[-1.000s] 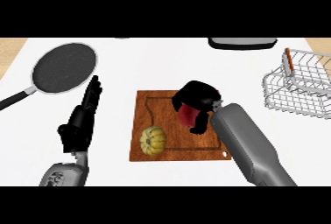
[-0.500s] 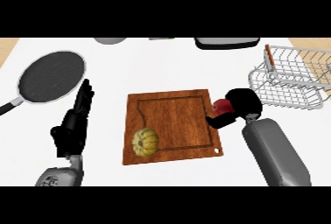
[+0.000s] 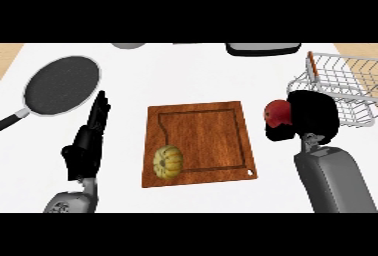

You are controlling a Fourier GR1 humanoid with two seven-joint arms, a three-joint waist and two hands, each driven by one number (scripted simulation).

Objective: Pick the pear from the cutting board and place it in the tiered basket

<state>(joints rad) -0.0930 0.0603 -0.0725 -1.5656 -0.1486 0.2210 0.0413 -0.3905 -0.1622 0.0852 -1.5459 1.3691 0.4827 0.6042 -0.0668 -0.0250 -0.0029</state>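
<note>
White surface point(image 3: 148, 75) is carrying the cutting board point(image 3: 203, 135) at centre frame. Right hand point(image 3: 316, 114) is curling round the red pear point(image 3: 277, 111) at right, off the board, likely bound for the tiered basket point(image 3: 334, 75) above.

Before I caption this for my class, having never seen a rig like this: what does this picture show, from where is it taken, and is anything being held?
This is a single view from a humanoid robot's head, looking steeply down at a white kitchen counter. The two grey forearms coming in from below end in black hands. The left hand rests open at the left, its fingers straight. The right hand curls its fingers round a red pear, held to the right of the wooden cutting board and near the wire tiered basket. A yellow-green ribbed squash lies on the board's near left corner. A dark frying pan lies at the far left.
</note>
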